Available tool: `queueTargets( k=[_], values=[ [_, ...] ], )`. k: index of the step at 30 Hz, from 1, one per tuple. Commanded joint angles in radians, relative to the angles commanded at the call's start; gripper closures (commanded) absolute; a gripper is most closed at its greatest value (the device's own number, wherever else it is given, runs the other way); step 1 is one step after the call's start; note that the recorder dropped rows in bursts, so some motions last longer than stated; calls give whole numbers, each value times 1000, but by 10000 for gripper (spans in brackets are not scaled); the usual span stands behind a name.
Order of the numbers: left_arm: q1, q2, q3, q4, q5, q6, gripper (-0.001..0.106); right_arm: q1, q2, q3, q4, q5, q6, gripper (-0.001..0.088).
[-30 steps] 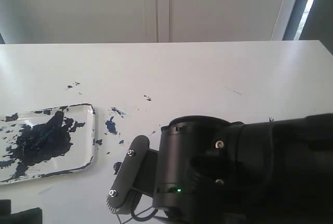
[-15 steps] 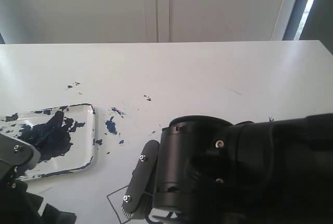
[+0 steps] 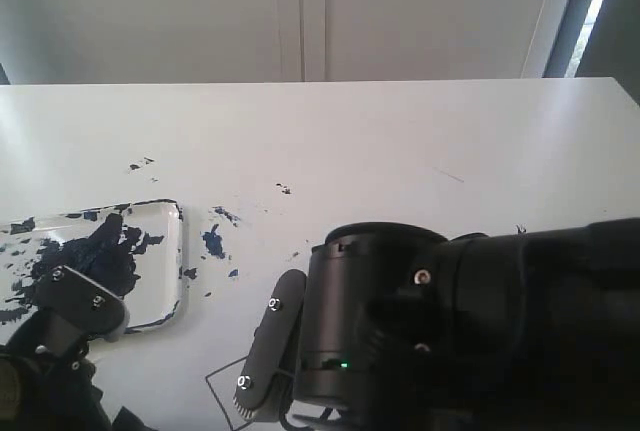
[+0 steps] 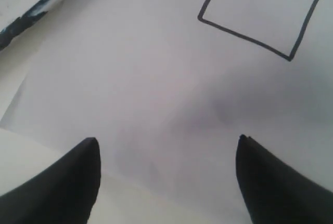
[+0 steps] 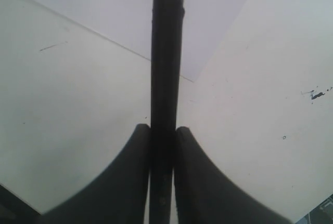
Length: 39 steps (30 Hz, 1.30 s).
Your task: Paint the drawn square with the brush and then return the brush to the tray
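Your right gripper (image 5: 163, 130) is clamped tight on the brush (image 5: 166, 52) handle. The bristle end runs out of the wrist view, so I can't tell how loaded it is. The drawn square (image 4: 265, 11) is plain white inside, so I'd say no painting has happened yet. The tray (image 3: 165, 276) sits near the square, off the paper sheet (image 4: 130, 78). Your left gripper (image 4: 167, 140) hangs just beside the square, fingers spread with nothing between them.

Land the tip in the square's middle, press lightly, and stroke outward, stopping shy of the outline. The paper looks loose, so maybe pin it beside the square with the left.
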Motion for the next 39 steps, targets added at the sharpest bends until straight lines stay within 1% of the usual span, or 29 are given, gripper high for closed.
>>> queueTargets(
  k=[3,6,9,12,16,22,27,39],
  values=[
    [0,24,0,0,-28,3,304,0,0,0,32,-2,-26,868],
    [0,27,-5,0,-46,13,304,0,0,0,36,-1,-26,868],
    [0,27,-26,0,-26,47,304,0,0,0,36,-1,-26,868],
    [0,29,-51,0,24,86,304,0,0,0,36,1,-26,868],
    [0,48,-68,0,61,109,304,0,2,0,36,1,-26,868],
    [0,121,-68,0,60,112,304,0,43,-2,36,20,-43,868],
    [0,183,-69,0,69,112,304,0,71,-2,32,9,-45,868],
    [0,197,-69,0,76,110,304,0,110,-20,12,-26,-49,868]
  ],
)
